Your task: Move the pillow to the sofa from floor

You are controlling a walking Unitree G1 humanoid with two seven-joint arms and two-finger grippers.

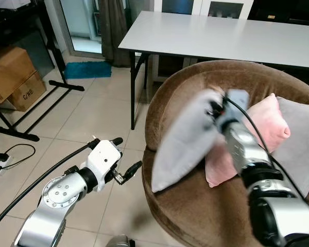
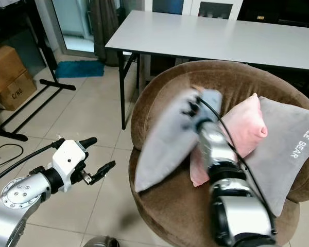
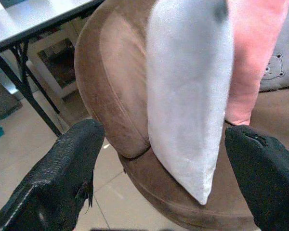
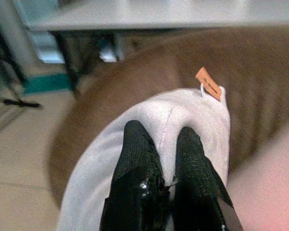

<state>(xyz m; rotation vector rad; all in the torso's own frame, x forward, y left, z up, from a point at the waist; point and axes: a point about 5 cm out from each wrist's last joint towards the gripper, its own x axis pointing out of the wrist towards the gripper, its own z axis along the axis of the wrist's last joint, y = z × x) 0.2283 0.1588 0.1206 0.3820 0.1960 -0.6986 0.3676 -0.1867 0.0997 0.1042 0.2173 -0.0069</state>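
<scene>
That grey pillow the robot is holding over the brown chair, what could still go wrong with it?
The right gripper pinches only the top edge of the grey pillow, so it might slip free. The pillow stands on its lower corner near the sofa's front edge; released there, it could tip onto the floor. It may also nudge the pink pillow beside it.

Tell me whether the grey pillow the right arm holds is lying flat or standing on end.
On end: the grey pillow leans tilted, its lower corner on the sofa seat, its top pinched by the right gripper.
</scene>
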